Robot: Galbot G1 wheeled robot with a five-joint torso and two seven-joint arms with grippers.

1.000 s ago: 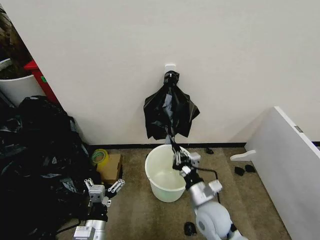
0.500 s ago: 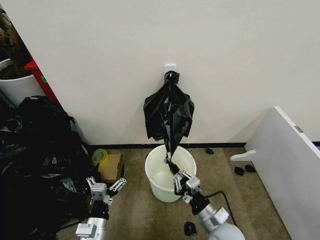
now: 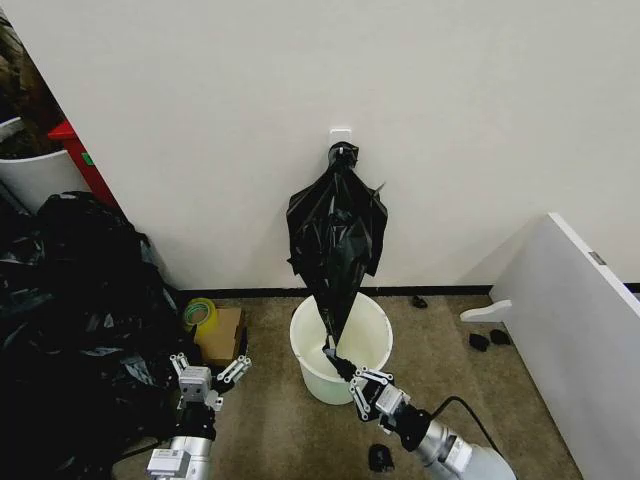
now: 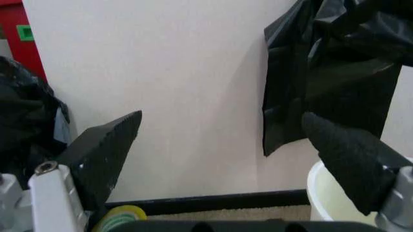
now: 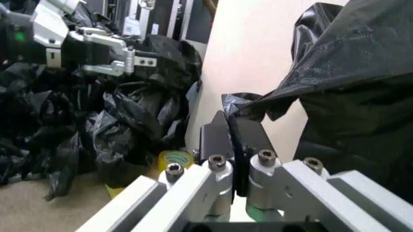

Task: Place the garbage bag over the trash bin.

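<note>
I'm pinching the garbage bag's bottom corner in my right gripper over the trash bin; it's flimsy, slippery film, still tied to the hook. Left gripper is idling, spread wide.

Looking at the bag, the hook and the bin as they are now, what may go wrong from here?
1. The right gripper pinches only the bottom tip of the garbage bag, stretched taut down from its knot at the white hook; the thin plastic may tear or slip out.
2. The pull runs over the trash bin; a snag on its rim may tip it.
3. The left gripper hangs open beside the bin, so nothing steadies it.
</note>
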